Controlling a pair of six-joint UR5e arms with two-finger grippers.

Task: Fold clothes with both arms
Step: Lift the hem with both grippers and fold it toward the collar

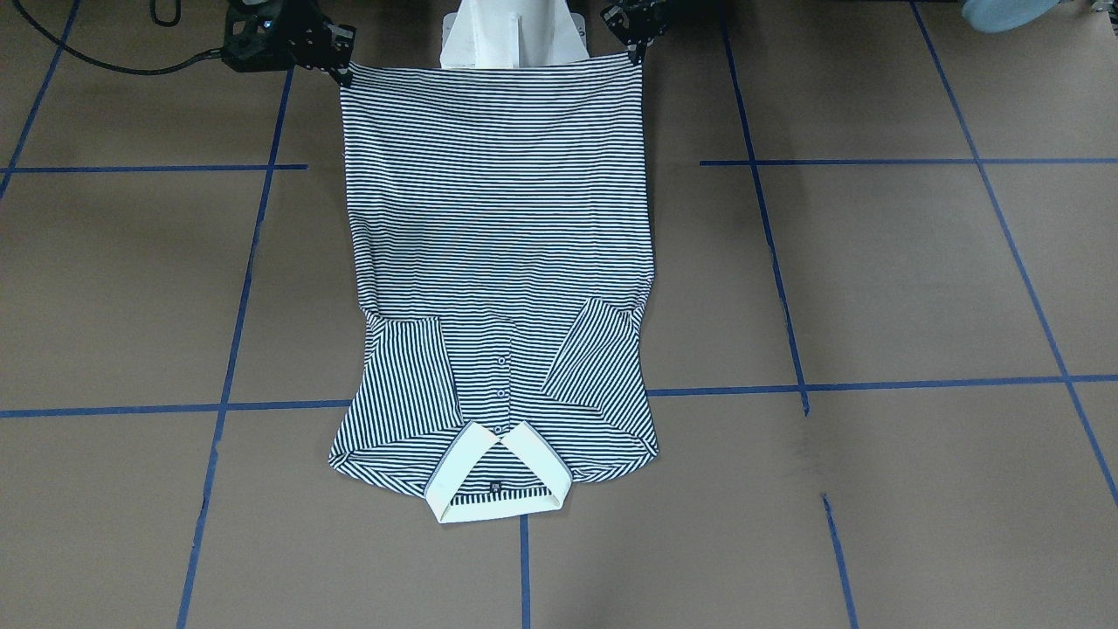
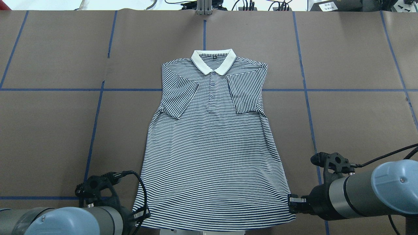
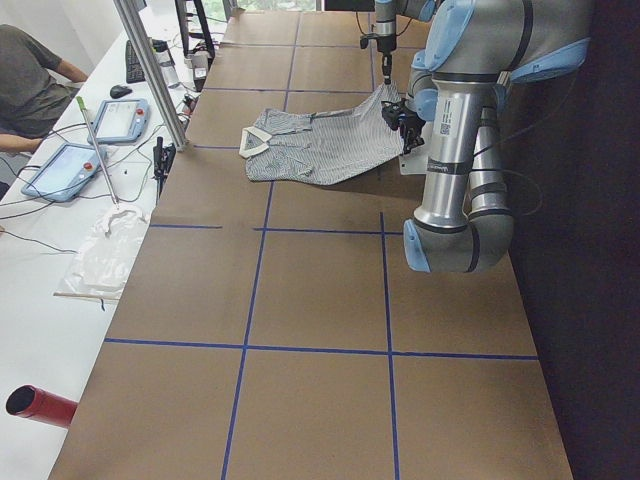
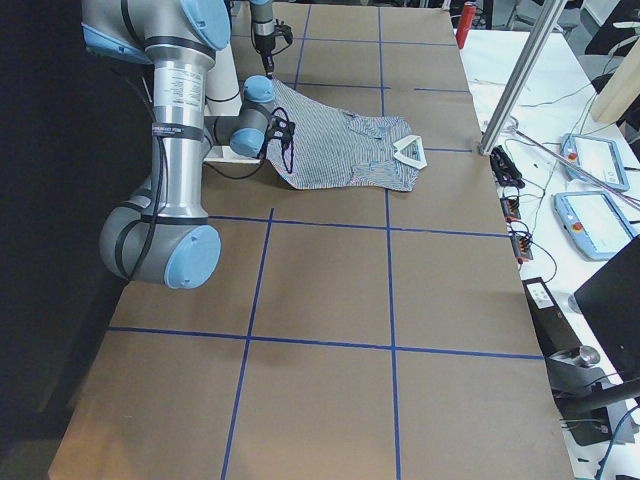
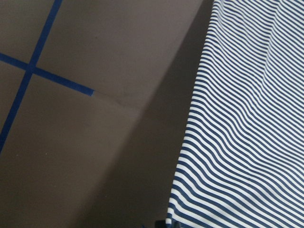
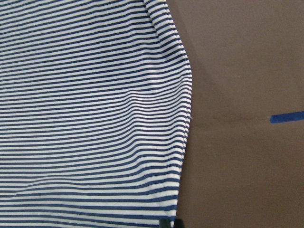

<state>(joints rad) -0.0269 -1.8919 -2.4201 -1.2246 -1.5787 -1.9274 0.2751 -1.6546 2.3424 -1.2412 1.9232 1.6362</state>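
From across the table: shows a thin-striped navy-and-white knit polo shirt [image 1: 498, 218] spread front-up on the brown paper-covered table [image 1: 873, 279], with the cream collar [image 1: 498, 476] toward the operators' side and both short sleeves [image 1: 410, 376] folded in over the chest. Finds the black two-finger left gripper [image 1: 636, 54] pinched onto one hem corner and the black two-finger right gripper [image 1: 345, 74] pinched onto the other. Shows the hem pulled straight between them in front of the white pedestal [image 1: 511, 35].

From overhead: puts the collar far from the robot and the hem nearest it. Catches the left gripper [image 2: 143, 215] clamped on the lower-left hem corner and the right gripper [image 2: 292, 203] clamped on the lower-right one. Places the polo shirt between blue tape lines [image 2: 305, 98].

From the left end: shows the hem end raised off the table by the near arm, the collar end lying flat.

From the right end: gives the same raised hem and flat collar end.

From the left wrist: shows striped cloth on the right and bare table with crossed tape on the left. Barely catches dark fingertips [image 5: 166, 223] at the cloth's edge.

From the right wrist: shows striped cloth on the left and bare table on the right. Finds the fingertips [image 6: 165, 223] close together at the hem corner.
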